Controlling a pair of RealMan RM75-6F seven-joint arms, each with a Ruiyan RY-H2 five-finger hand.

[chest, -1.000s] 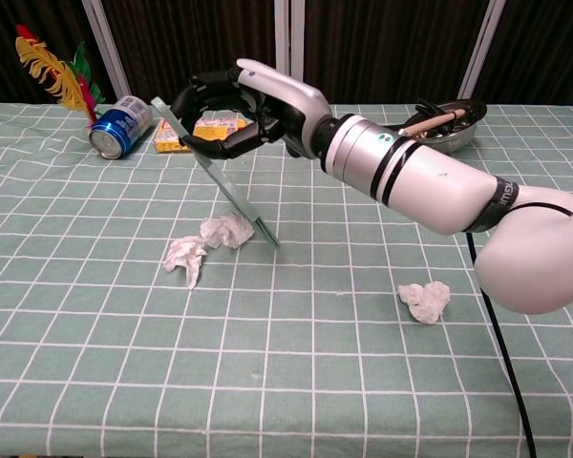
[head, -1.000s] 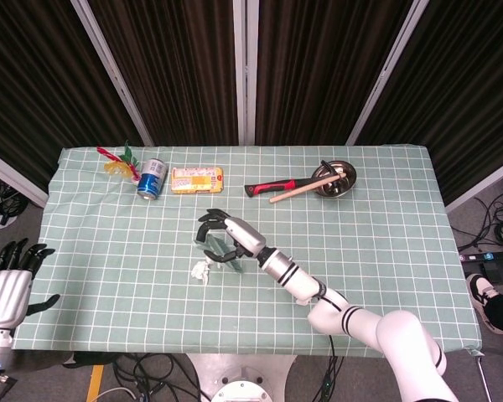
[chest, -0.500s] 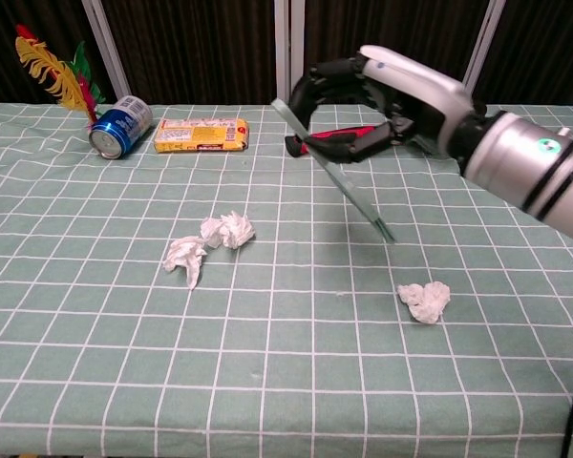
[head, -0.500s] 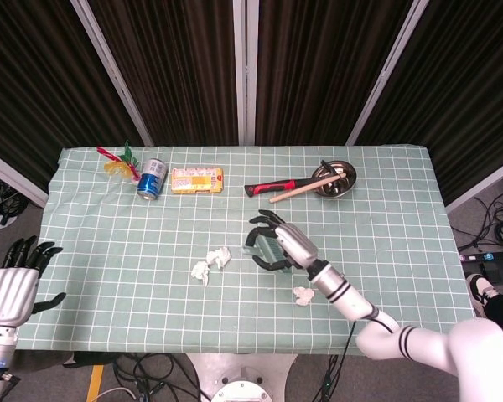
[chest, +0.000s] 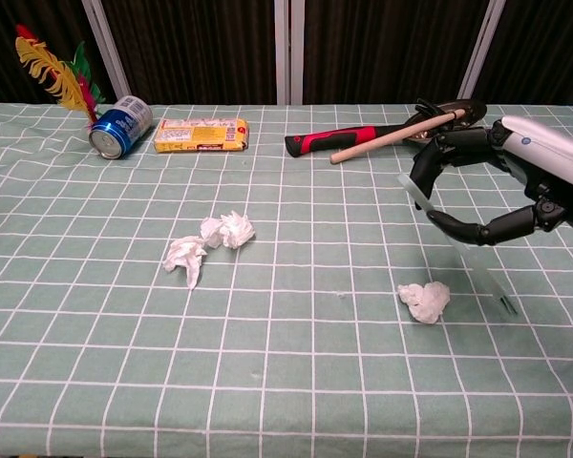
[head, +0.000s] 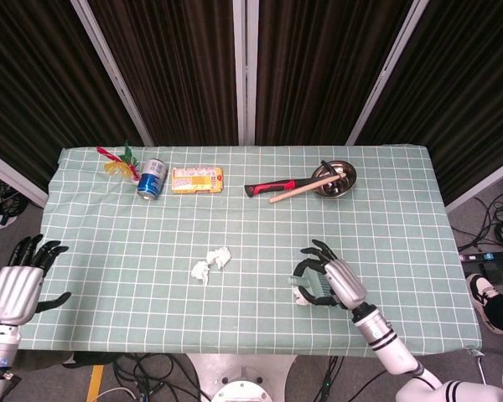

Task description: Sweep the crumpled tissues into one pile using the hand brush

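My right hand (chest: 501,191) (head: 337,281) grips a translucent green hand brush (chest: 463,250) (head: 312,286), which slants down so its tip is just right of a lone crumpled tissue (chest: 424,301) (head: 300,295). Two more crumpled tissues lie close together left of centre: one (chest: 231,229) (head: 221,256) and another (chest: 185,256) (head: 201,270). My left hand (head: 17,285) is off the table's left edge, fingers spread and holding nothing; the chest view does not show it.
Along the far edge lie a feathered toy (chest: 53,72), a blue can (chest: 119,125) on its side, a yellow snack pack (chest: 201,135), a red-handled hammer (chest: 349,142), a wooden stick (chest: 392,138) and a metal bowl (head: 335,179).
My right hand has carried the brush from beside the two left tissues rightward and toward the near edge, ending next to the lone tissue. The left hand has barely shifted.
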